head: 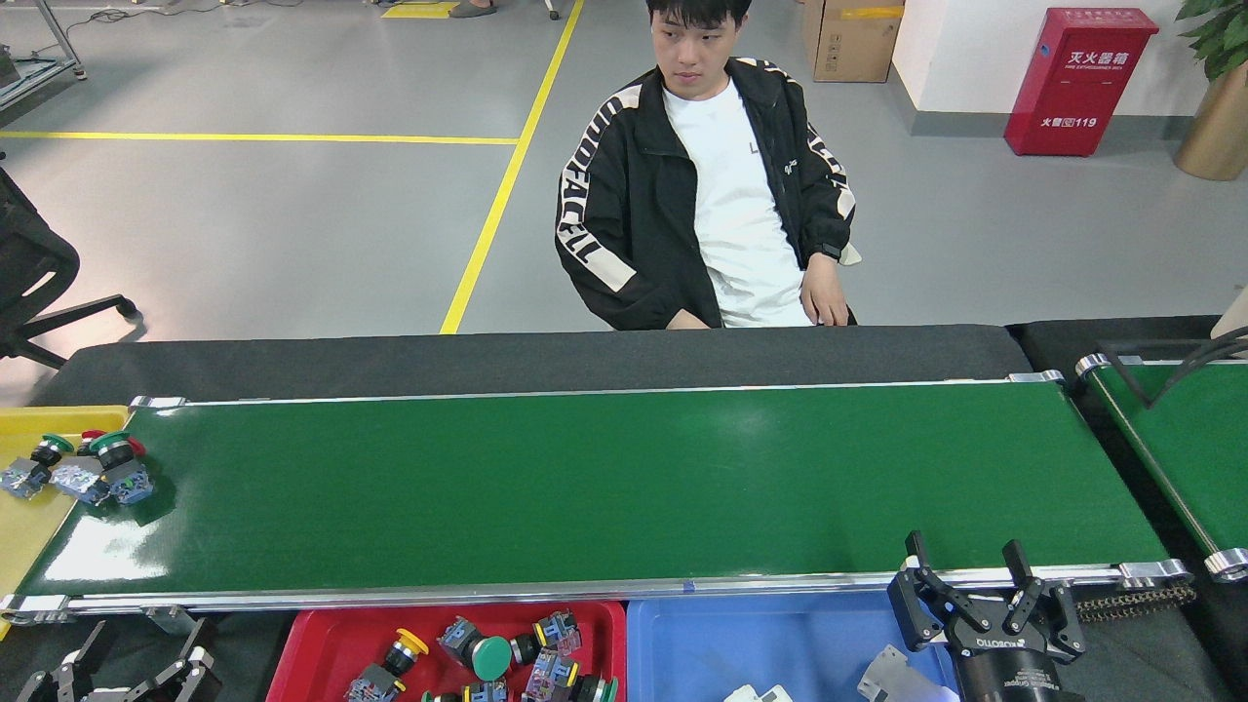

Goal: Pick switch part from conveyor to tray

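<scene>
The switch part [112,466], a green-capped push button with a red cap showing behind it, lies on its side at the far left end of the conveyor [604,487], right at the belt's edge where it meets the yellow tray [24,536]. Two more switches [29,468] already lie in that yellow tray, just beside it.

My left end effector [136,651] sits low at the bottom left, below the near rail of the conveyor and left of the red tray [302,643]. Its black fingers [86,655] point up and stand apart, with nothing between them. It is well short of the switch part.

My right end effector [965,580] rises at the bottom right, fingers upright and spread wide, empty, its tips crossing the near rail. It stands at the right edge of the blue tray [741,643].

The red tray holds a heap of push buttons [492,655], yellow and green caps among them. A person [702,185] in a black jacket sits behind the dark counter [526,356], hands in the lap. A second green belt [1180,439] angles in at the right.
</scene>
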Available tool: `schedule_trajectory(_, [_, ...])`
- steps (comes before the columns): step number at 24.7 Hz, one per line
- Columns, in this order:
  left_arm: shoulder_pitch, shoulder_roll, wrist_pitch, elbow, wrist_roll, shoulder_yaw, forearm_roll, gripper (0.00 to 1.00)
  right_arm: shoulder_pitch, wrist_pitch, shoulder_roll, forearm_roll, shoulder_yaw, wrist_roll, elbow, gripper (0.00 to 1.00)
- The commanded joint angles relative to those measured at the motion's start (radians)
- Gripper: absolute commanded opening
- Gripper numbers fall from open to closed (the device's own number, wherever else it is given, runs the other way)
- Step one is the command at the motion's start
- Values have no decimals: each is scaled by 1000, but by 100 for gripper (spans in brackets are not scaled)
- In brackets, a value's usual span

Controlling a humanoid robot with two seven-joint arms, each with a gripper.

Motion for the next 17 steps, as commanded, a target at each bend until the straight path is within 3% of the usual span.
schedule_trajectory(1, [-1, 13, 2, -14, 3, 10, 4, 100, -11, 6, 2, 3, -4, -13, -13, 100])
schedule_trajectory(17, [61, 3, 2, -72, 11, 29, 4, 100, -2, -21, -23, 3, -3, -19, -29, 100])
